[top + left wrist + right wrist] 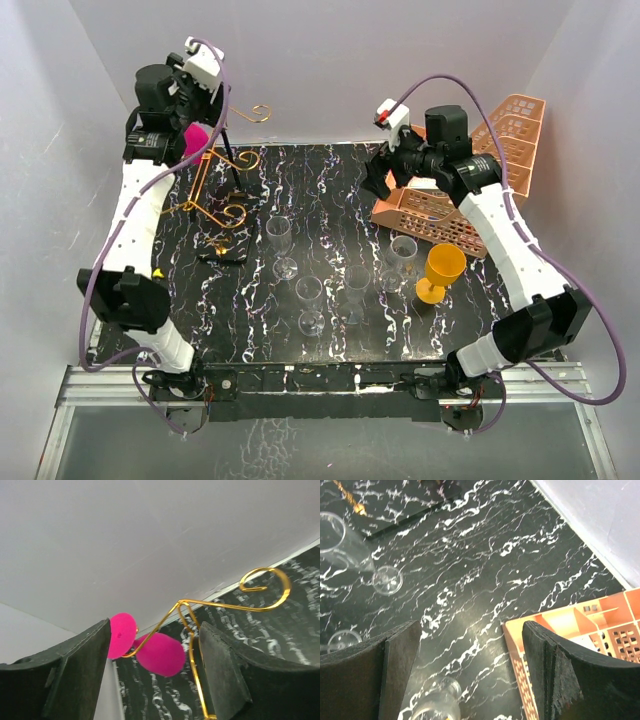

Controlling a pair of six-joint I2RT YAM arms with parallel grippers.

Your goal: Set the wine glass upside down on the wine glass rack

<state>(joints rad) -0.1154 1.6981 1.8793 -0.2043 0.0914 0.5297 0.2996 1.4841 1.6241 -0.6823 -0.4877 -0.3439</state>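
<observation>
Your right gripper (470,645) hangs with its two dark padded fingers (385,675) set wide apart over the black, white-veined marble-patterned tabletop (485,555). A clear stemmed glass (350,545) stands out on the tabletop beyond the left finger, and a second clear glass (437,702) shows only partly between the fingers. Just beside the right finger you have the corner of an orange perforated plastic tray (570,630), near the table edge that runs along the white wall (600,520).

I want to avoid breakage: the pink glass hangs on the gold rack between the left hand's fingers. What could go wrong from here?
The left hand has fingers on both sides of the wine glass rack wire; withdrawing sideways may snag it. The pink wine glass seems to hang near the wire's end, so it might slip off.
</observation>
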